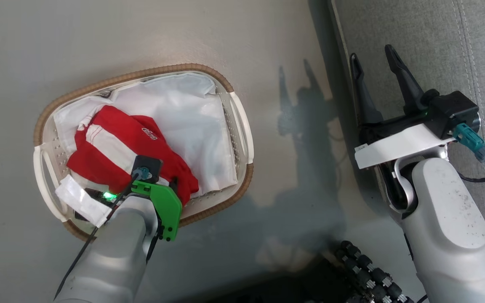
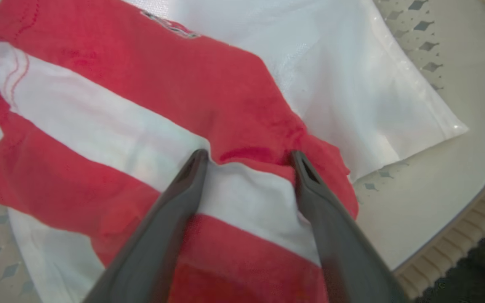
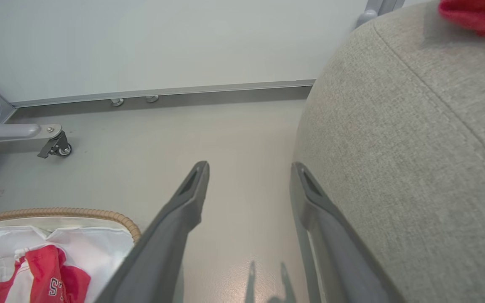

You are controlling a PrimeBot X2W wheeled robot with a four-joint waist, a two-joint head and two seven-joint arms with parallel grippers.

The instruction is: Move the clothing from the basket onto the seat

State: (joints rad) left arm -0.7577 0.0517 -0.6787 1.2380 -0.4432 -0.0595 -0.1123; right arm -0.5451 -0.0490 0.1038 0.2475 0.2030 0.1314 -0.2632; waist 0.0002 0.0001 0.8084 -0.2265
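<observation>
Left gripper (image 2: 249, 155) — spread wide, tips at red-white clothing (image 2: 141, 105) in basket (image 1: 141, 73) (on white liner (image 1: 183, 109)). Right gripper (image 1: 372, 52) spread too, holding nothing, beside seat (image 1: 436, 42) edge — another red piece (image 3: 478, 17) lying on seat.

In the head view the left arm's grey forearm (image 1: 112, 252) and green plastic bracket (image 1: 164, 208) cover the near part of the red garment with white stripes (image 1: 120, 147) and the near rim of the oval white plastic basket with brown woven-look rim (image 1: 162, 68); there the left gripper (image 2: 249, 158) has its fingers hidden under them. The garment's small white mark (image 1: 150, 134) is too small to read. The large grey fabric seat cushion (image 1: 415, 38) runs off the far and right edges. A black ribbed object (image 1: 369, 273) is cut by the near edge, unidentifiable. From the left wrist, the garment spills past three edges. From the right wrist, a red fabric piece (image 3: 478, 17) on the cushion is cropped at the far right corner, and white block letters (image 3: 55, 286) on the basketed garment are cut off
</observation>
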